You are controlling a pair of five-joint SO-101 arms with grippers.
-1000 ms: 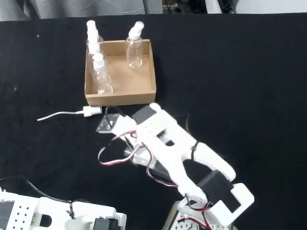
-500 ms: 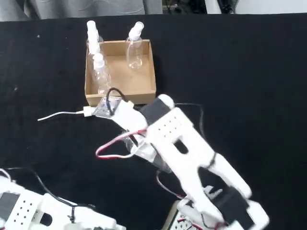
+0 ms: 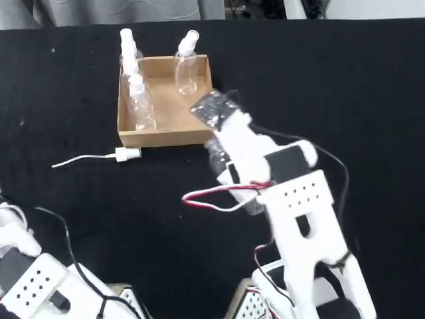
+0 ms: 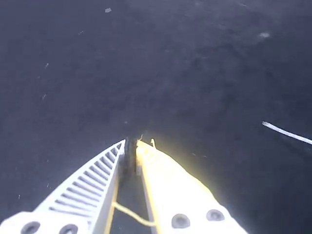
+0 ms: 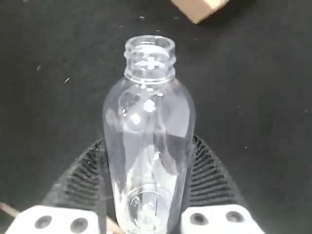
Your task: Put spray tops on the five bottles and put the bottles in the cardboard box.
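clear capless bottle [image 5: 148, 92] sits pinched in the right gripper [image 5: 148, 146], cardboard box [image 5: 197, 7] ahead; left gripper [image 4: 130, 146] pressed together.

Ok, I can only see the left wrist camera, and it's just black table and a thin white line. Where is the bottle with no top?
Observer: The right gripper is holding that bottle around its body, with the open neck pointing away from the gripper.
Operator: And is that white line part of its top?
Observer: Probably. From above, a spray top lies on the table just in front of the box, with a thin white tube trailing from it.
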